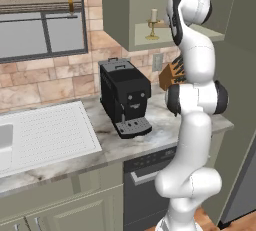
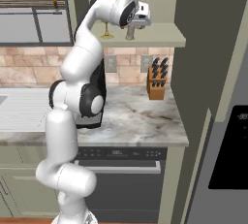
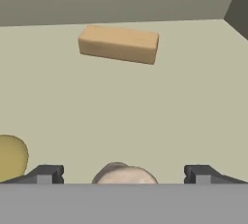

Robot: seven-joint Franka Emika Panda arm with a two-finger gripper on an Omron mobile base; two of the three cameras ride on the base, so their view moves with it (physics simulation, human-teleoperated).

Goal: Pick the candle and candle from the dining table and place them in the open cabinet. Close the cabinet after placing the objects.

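Sage-green cabinet (image 1: 131,12): open, a tan block on the shelf behind the candles.
Gold-holder candle (image 1: 153,24): upright on the cabinet shelf, left of the gripper.
Grey candle (image 3: 125,174): on the shelf, between the parted fingertips (image 3: 46,173).
Gripper (image 2: 131,34): fingers apart, over the shelf.
Tan block (image 3: 118,43): deeper in the cabinet.

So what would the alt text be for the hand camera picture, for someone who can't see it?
Looking down at a pale sage-green cabinet shelf, the open end effector straddles the rounded top of a stubby pale-grey candle. A tan rectangular block lies further back on the shelf, and the round gold foot of a candle holder shows at the left edge.
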